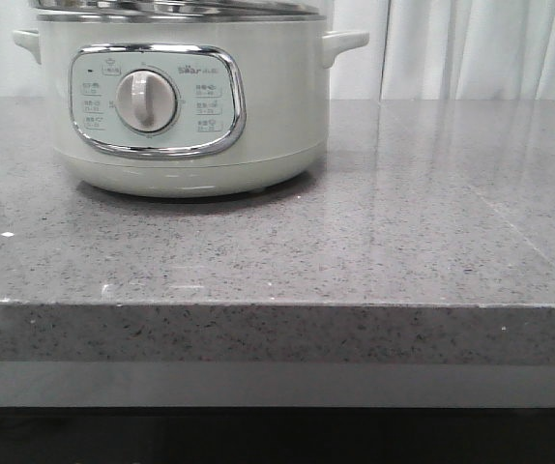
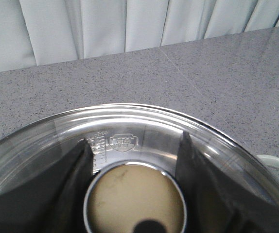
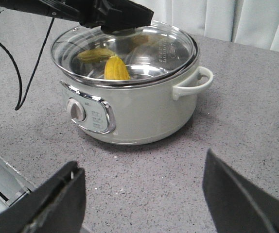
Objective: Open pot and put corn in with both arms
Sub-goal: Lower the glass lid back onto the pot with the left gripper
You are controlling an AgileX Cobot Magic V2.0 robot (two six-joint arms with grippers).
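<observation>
The left gripper (image 2: 132,160) is seen in the left wrist view with its two dark fingers (image 2: 74,174) spread to either side of the round knob (image 2: 135,201) of the glass lid (image 2: 130,126); whether the pads press the knob cannot be told. In the right wrist view the same gripper (image 3: 117,17) is placed at the lid's centre (image 3: 168,46). The right gripper (image 3: 139,194) is held wide open and empty above the grey speckled counter (image 3: 154,170), well apart from the pot (image 3: 134,114).

The pot (image 1: 186,155) is shown standing on the counter (image 1: 355,251), towards the left arm's side, with its chrome-framed panel and round dial (image 1: 145,101) turned to the front camera. The steel-rimmed lid is seated on the pot. The corn (image 3: 116,69) is seen through the glass, lying inside the pot, its yellow mirrored in the steel inner wall. A white curtain (image 1: 481,48) hangs behind the counter.
</observation>
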